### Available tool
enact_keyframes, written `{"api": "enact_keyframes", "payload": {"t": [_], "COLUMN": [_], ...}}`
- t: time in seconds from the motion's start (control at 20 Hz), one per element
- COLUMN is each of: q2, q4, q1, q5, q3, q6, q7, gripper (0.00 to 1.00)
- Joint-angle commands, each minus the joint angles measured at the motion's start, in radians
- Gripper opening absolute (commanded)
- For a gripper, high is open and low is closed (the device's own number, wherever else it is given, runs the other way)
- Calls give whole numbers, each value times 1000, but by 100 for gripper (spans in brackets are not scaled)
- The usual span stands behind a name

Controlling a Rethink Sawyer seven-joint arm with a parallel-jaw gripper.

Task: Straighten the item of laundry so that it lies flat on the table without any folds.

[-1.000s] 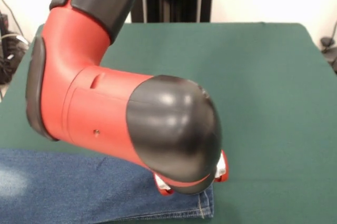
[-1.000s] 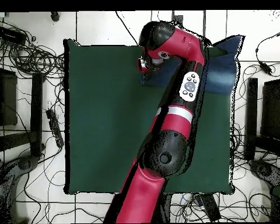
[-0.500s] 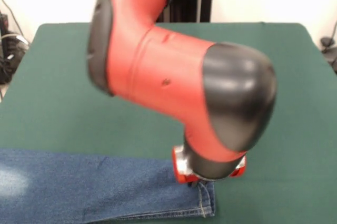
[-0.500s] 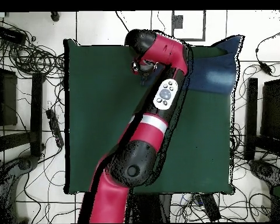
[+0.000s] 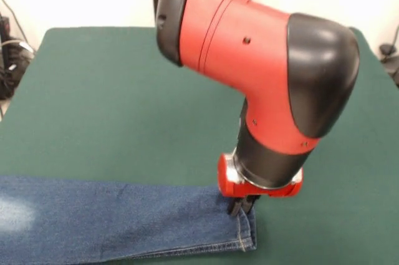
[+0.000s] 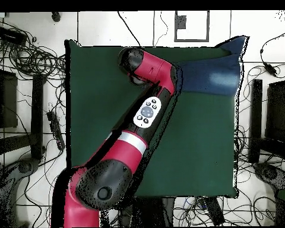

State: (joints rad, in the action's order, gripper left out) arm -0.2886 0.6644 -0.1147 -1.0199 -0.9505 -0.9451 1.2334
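Jeans (image 5: pixel 118 221) flat along desk (image 5: pixel 124 103) edge at 7 o'clock in front view; leg hem ends near 6 o'clock, pale faded patch toward 8 o'clock. In overhead view jeans (image 6: pixel 213 74) lie at 1 o'clock, reaching past desk (image 6: pixel 103 119) edge. Pincer (image 5: pixel 243 204) at hem's upper corner, dark tips down on or just above denim; contact unclear. Pincer state: closed, dark fingers visible below wrist housing.

Even bright light, soft glare on arm (image 5: pixel 262 78)
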Motion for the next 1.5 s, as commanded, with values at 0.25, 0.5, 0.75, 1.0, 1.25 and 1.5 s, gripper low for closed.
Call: {"api": "enact_keyframes", "payload": {"t": [0.25, 0.5, 0.75, 1.0, 1.25, 1.5], "q2": [38, 110, 186, 237, 270, 320], "q4": [384, 489, 582, 622, 644, 670], "q1": [-115, -129, -147, -165, -180, -163], "q5": [142, 180, 207, 243, 277, 295], "q3": [422, 509, 582, 621, 647, 710], "q6": [95, 161, 211, 196, 183, 153], "q7": [-51, -23, 13, 86, 137, 125], "gripper": [0, 0, 0, 0, 0, 0]}}
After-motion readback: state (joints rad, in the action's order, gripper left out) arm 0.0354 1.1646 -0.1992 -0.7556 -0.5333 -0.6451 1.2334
